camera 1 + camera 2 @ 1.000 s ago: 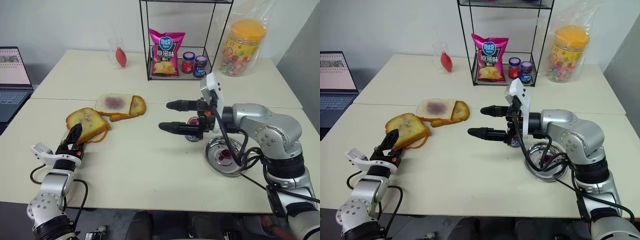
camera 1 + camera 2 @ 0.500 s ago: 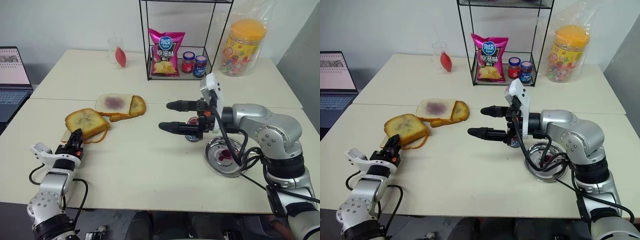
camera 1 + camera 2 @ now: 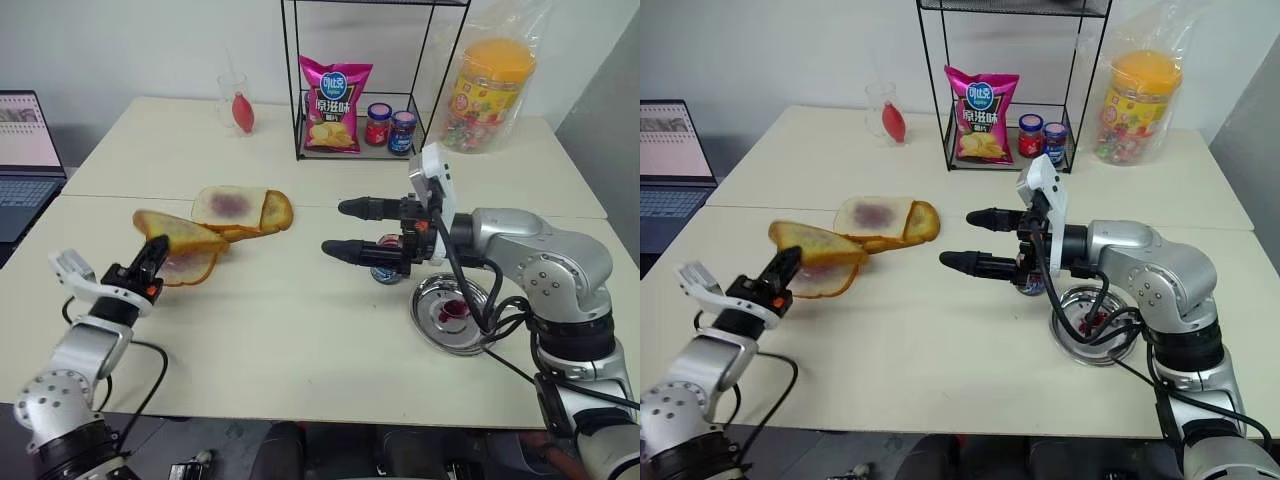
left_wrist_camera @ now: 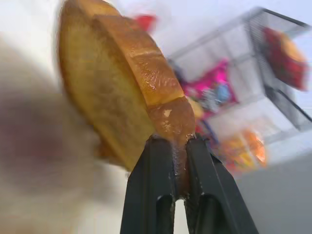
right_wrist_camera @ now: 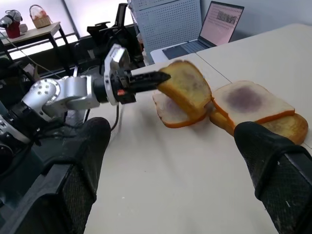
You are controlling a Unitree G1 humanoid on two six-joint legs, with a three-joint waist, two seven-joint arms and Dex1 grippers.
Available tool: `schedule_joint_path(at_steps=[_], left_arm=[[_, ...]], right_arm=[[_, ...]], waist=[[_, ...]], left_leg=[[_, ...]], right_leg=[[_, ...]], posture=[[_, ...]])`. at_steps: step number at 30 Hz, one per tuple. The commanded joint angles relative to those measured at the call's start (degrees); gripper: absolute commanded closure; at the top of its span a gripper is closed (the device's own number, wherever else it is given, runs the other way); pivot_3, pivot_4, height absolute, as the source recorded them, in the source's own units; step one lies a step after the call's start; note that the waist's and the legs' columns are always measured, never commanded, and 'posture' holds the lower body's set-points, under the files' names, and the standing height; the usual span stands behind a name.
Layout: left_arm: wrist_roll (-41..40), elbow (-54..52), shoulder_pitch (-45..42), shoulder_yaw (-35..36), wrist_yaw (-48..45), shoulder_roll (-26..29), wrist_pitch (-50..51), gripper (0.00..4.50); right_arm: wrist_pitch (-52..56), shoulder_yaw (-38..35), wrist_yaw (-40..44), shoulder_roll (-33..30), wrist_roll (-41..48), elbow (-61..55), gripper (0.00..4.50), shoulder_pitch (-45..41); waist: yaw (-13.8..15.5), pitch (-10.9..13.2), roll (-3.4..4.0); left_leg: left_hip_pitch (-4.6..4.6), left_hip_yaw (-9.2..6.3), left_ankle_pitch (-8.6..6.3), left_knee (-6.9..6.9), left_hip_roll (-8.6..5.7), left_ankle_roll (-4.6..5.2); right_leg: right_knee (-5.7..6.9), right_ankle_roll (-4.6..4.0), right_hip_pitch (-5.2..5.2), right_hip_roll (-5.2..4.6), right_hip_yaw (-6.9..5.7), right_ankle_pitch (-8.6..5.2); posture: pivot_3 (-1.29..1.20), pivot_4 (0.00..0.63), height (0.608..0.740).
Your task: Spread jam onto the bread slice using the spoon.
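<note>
The left gripper [image 3: 156, 250] pinches the bread slice [image 3: 178, 233] raised above the table [image 3: 290, 330], while the right gripper [image 3: 336, 228] stands spread.

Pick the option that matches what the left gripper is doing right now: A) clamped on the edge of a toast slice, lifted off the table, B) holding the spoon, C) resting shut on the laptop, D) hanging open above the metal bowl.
A: the left gripper has its jaws shut on the crust of the toast slice, which is raised at a tilt above the slices on the table.
</note>
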Motion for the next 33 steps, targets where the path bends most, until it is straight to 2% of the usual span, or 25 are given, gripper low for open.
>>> schedule_joint_path(at_steps=[1, 7, 11, 15, 20, 28, 30, 33], left_arm=[[-8.45, -10.14, -0.5, -4.13, 1.73, 2.1, 3.16, 4.49], [-8.52, -12.36, -0.73, -14.88, 0.55, 1.94, 6.27, 4.49], [-0.42, -8.65, 0.54, -24.4, -3.03, 0.42, 8.63, 4.49], [7.63, -3.0, 1.12, -28.77, -7.47, 0.43, 8.65, 4.49], [15.09, 0.39, 1.98, -30.65, -11.4, 1.33, 8.6, 4.49], [18.91, 0.94, 3.15, -27.23, -13.19, 0.94, 8.55, 4.49], [19.18, 0.22, 4.1, -26.62, -13.63, 0.97, 8.67, 3.87], [19.33, -0.71, 5.17, -25.79, -13.51, 0.55, 8.87, 3.38]], right_arm=[[0.59, -2.86, -1.68, -0.03, 2.63, -3.47, 0.0, 0.68], [0.74, -3.07, -4.34, 0.83, 3.53, -4.52, 0.0, 1.51], [0.85, -3.56, -6.37, 0.92, 4.04, -5.43, 0.0, 2.22], [1.28, -4.36, -8.36, 0.48, 5.17, -6.59, 0.0, 3.17], [1.53, -4.89, -10.0, 0.07, 5.77, -7.52, 0.0, 3.89], [1.54, -5.15, -11.21, -0.59, 6.7, -7.99, 0.0, 4.37], [1.39, -5.03, -11.19, -0.76, 6.8, -7.85, 0.0, 4.4], [1.15, -4.8, -11.11, -0.9, 6.69, -7.67, 0.0, 4.43]], waist=[[0.0, 0.0, 0.0], [0.0, 0.0, 0.0], [0.0, 0.01, 0.02], [-0.15, 0.0, 0.06], [-0.15, 0.0, 0.06], [-0.23, 0.0, 0.06], [-0.35, 0.0, 0.06], [-0.52, 0.0, 0.06]], left_leg=[[0.0, 0.0, 0.0, 0.0, 0.0, 0.0], [0.01, 0.02, 0.01, 0.03, -0.12, -0.01], [0.05, 0.08, 0.02, 0.02, -0.1, -0.02], [0.07, 0.16, 0.02, -0.02, -0.09, -0.02], [0.07, 0.16, 0.02, -0.03, -0.05, -0.02], [0.08, 0.23, 0.02, -0.02, -0.03, -0.02], [0.09, 0.23, 0.01, -0.03, -0.03, -0.01], [0.09, 0.23, 0.01, -0.03, -0.02, -0.01]], right_leg=[[-0.01, 0.0, -0.01, 0.0, 0.0, 0.0], [0.01, 0.0, 0.02, 0.0, 0.02, 0.0], [0.03, -0.01, 0.01, 0.16, -0.02, 0.0], [0.03, -0.06, 0.0, 0.2, 0.03, -0.03], [0.06, -0.1, -0.03, 0.23, 0.04, -0.05], [0.04, -0.09, -0.03, 0.22, 0.1, -0.05], [0.05, -0.09, -0.03, 0.23, 0.1, -0.05], [0.05, -0.09, -0.03, 0.23, 0.11, -0.05]], posture=[[0.0, 0.15, 0.74], [0.0, 0.15, 0.74], [0.0, 0.15, 0.74], [0.0, 0.15, 0.74], [0.0, 0.15, 0.74], [0.0, 0.15, 0.74], [0.0, 0.15, 0.74], [0.0, 0.15, 0.74]])
